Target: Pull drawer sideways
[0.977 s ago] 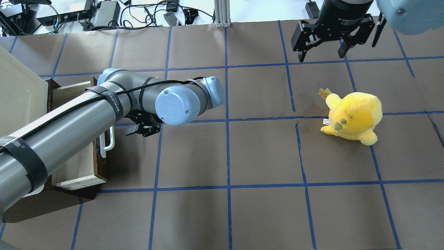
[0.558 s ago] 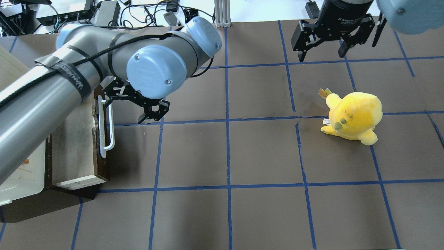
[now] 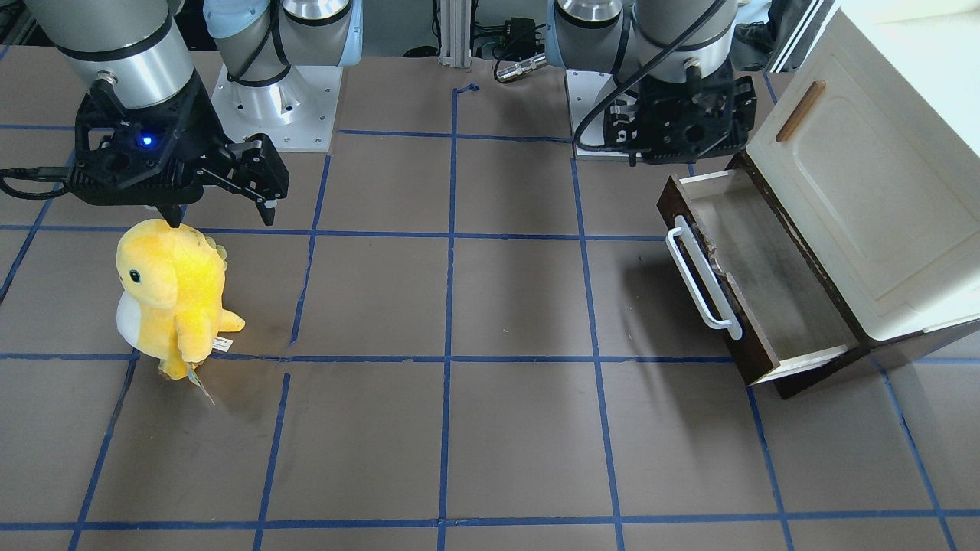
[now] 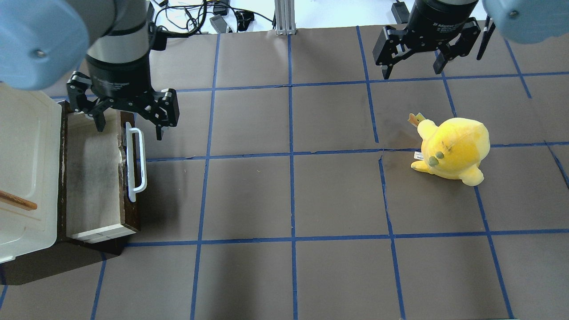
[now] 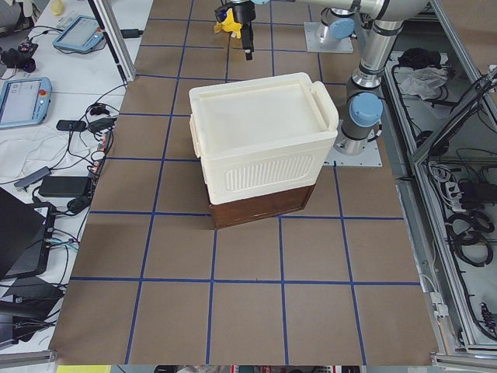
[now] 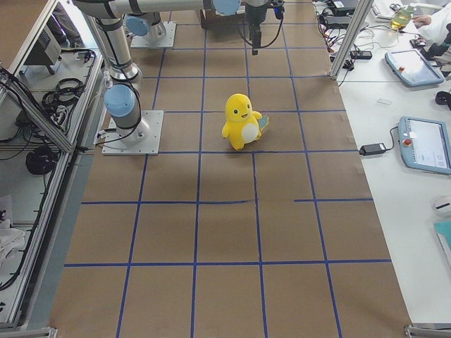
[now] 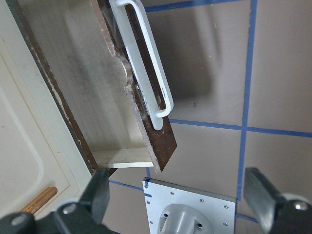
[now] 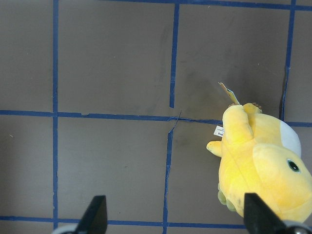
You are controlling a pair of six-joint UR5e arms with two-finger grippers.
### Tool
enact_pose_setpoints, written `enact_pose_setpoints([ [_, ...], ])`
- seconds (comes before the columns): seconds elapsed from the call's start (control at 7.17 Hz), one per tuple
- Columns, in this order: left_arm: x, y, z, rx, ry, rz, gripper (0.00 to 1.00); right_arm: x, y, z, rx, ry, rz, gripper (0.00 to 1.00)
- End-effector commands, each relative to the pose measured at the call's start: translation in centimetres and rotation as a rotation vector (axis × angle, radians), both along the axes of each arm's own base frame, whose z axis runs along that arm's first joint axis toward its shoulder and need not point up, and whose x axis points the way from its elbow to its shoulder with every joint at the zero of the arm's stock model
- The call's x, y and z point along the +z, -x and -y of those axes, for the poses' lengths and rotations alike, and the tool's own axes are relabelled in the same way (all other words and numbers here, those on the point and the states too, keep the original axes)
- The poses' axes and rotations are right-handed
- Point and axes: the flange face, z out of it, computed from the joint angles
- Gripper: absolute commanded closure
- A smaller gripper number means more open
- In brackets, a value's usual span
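Observation:
The drawer (image 4: 91, 178) stands pulled out of the cabinet at the table's left, with a dark brown front, pale wood inside and a long white bar handle (image 4: 135, 162). It also shows in the front-facing view (image 3: 766, 275) and in the left wrist view (image 7: 92, 92). My left gripper (image 4: 129, 128) is open and empty, pointing down over the drawer's far end, and it straddles the front board without touching it. My right gripper (image 4: 411, 69) is open and empty, hovering at the far right of the table.
The cream-white cabinet (image 4: 22, 155) with a small wooden handle (image 4: 18, 201) sits above the drawer at the left table edge. A yellow plush toy (image 4: 453, 149) stands on the right, just in front of the right gripper. Blue tape lines grid the brown table.
My left arm has lifted and swung back. Its gripper moved from beside the handle's middle to above the drawer's far end. The drawer, the toy and the right gripper have not moved.

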Motion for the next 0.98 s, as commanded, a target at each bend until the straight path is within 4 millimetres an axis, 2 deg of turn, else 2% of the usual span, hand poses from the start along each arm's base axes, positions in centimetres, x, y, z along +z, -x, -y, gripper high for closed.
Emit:
enact_pose_setpoints([
  [0.0,3.4,-4.0,-0.3,0.079,0.082,-0.147,0.00,0.0,0.0,0.0,-0.001,0.000,0.000,0.00],
  [0.14,3.7,-4.1,0.3,0.079,0.134,-0.150,0.00,0.0,0.0,0.0,-0.001,0.000,0.000,0.00],
  [0.28,4.2,-3.3,0.3,0.092,0.161,-0.228,0.00,0.0,0.0,0.0,-0.001,0.000,0.000,0.00],
  [0.84,3.9,-3.2,0.1,0.088,0.155,-0.245,0.00,0.0,0.0,0.0,0.001,0.000,0.000,0.00],
])
